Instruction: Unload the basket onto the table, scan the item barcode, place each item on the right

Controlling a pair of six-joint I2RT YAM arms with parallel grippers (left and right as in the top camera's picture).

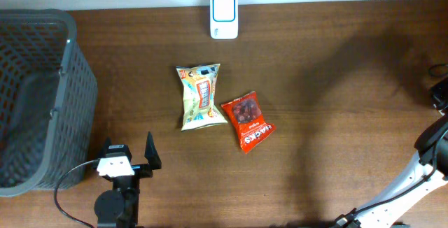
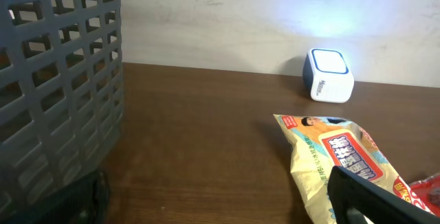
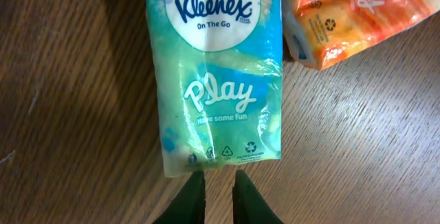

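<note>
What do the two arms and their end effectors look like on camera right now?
The left end effector is black, with two flat fingers, a white block mounted behind them and a thin black cable looping off one side. The right arm has pale grey-white links and black joints. The right end effector shows two dark, tapering fingers.
</note>
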